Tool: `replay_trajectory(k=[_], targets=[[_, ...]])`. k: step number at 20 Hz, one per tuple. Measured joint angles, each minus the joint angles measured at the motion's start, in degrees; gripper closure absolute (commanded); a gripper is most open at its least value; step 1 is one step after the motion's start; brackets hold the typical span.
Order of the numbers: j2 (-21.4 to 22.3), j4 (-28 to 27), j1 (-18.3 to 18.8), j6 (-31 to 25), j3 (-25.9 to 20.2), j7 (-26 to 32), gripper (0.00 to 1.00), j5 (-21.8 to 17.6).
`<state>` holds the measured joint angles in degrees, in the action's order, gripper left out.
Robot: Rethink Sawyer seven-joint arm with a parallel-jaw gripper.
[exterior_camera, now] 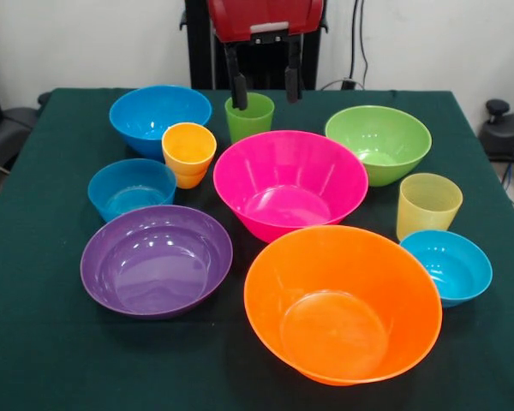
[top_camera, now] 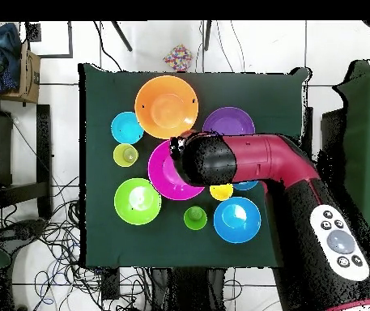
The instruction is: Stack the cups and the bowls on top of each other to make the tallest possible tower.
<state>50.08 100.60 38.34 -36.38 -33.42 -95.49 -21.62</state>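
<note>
My gripper [exterior_camera: 265,87] hangs open and empty high above the middle of the table, by the pink bowl. The yellow-orange cup [exterior_camera: 188,154] and pale yellow ribbed cup [exterior_camera: 427,205] stand upright. The pink bowl [exterior_camera: 290,184] sits mid-table, with the orange bowl [exterior_camera: 343,304] in front of it. The purple bowl [exterior_camera: 157,259], green bowl [exterior_camera: 379,143], medium blue bowl [exterior_camera: 160,116] and two small blue bowls [exterior_camera: 132,188] [exterior_camera: 446,266] stand around them. Everything stands singly; no tower shows. In the overhead view my arm [top_camera: 244,162] hides the gripper and part of the pink bowl [top_camera: 162,174].
The table [exterior_camera: 51,342] has a dark green cloth. The robot's black pedestal [exterior_camera: 201,51] stands behind its far edge. Black gear sits off the table at both sides. Cables lie on the floor [top_camera: 50,235] around the table.
</note>
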Motion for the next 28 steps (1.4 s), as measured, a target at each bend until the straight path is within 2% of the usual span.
replay_trajectory(k=[13,28], targets=[[-2.89,-3.84,0.56,-2.08,-0.07,0.0,0.0,-3.52],[-5.56,-4.54,7.55,-2.83,-2.49,0.0,0.0,-5.37]])
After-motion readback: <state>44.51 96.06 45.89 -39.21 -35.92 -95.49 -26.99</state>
